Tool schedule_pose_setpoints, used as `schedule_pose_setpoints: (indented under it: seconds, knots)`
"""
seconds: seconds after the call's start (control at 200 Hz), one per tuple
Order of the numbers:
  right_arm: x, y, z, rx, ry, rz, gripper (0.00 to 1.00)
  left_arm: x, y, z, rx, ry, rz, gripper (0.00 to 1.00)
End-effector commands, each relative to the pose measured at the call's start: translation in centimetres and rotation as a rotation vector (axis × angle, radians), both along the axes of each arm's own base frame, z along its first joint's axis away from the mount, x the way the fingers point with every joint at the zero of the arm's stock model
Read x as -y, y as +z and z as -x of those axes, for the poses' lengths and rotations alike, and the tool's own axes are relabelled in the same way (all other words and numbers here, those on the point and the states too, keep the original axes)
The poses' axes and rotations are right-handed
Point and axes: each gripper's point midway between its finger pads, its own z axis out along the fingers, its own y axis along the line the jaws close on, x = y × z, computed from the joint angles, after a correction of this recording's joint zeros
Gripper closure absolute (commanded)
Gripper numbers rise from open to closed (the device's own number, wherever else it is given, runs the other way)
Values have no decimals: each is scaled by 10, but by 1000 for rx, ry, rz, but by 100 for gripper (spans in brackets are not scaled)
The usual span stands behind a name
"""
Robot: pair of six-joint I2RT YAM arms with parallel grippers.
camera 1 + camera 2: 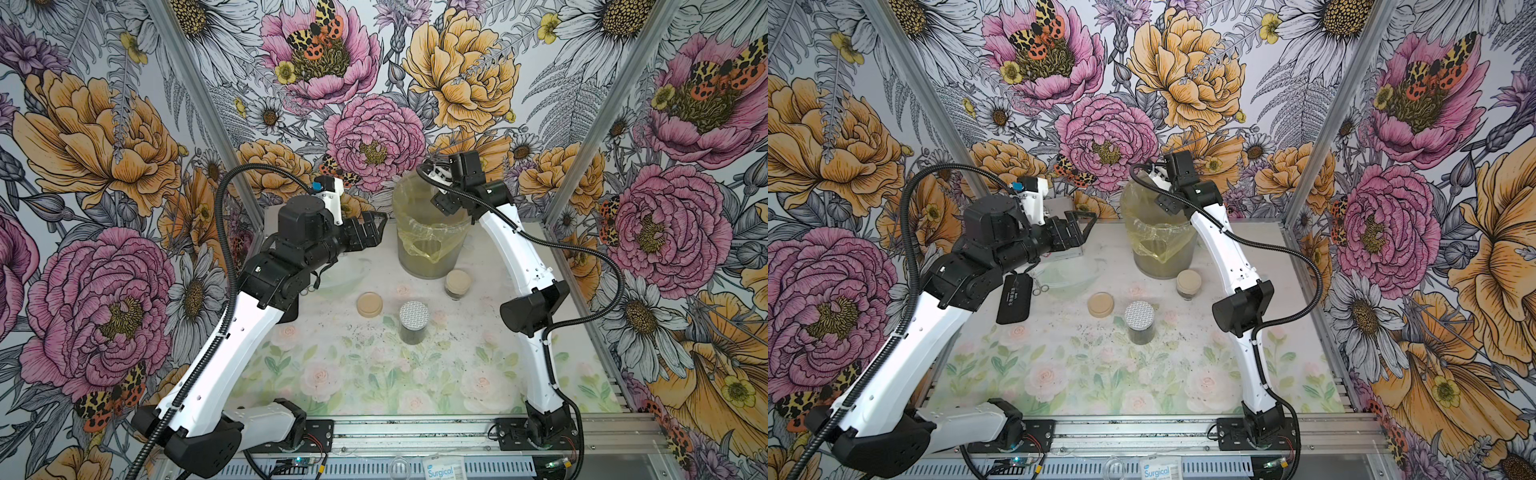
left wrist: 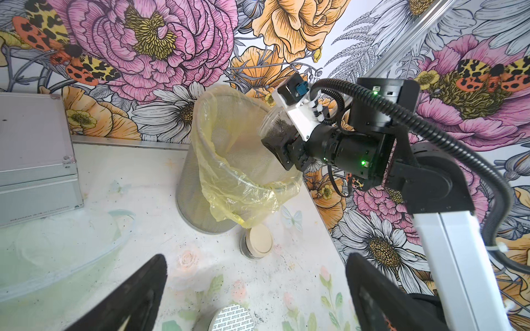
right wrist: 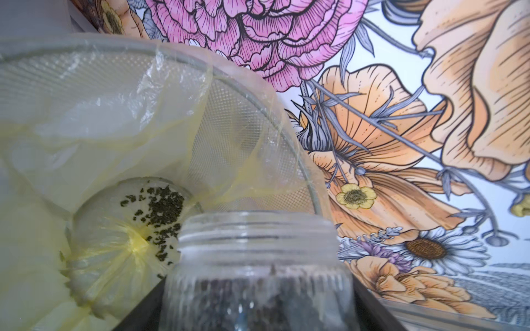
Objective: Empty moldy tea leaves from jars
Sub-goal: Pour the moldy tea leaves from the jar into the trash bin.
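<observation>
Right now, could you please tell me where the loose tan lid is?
In both top views the loose tan lid lies flat on the table, just left of the silver-lidded jar and near the clear bowl.

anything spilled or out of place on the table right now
Yes. Dark tea crumbs are scattered over the table around the silver-lidded jar. A loose tan lid lies flat beside it, and the yellow bag sags off the bin's near rim.
</observation>
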Motion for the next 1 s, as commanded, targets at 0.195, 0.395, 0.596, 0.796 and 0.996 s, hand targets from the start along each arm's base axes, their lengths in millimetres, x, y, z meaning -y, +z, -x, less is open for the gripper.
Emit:
schedule_pose_setpoints:
  seconds: [0.195,0.395,0.596,0.796,0.996]
  knots:
    - [10,53,4,170,173,314,100,-27,-10,-5,-18,75,40,1]
    - [4,46,7,167,301,405,100,-41,-22,-10,-51,104,67,1]
    - [5,43,4,158,287,351,100,-49,-28,-10,-67,121,96,1]
    - [-1,65,9,219,316,310,100,-50,-28,-10,-71,119,102,1]
    - [8,79,14,253,337,372,100,-48,-29,-10,-77,113,108,1]
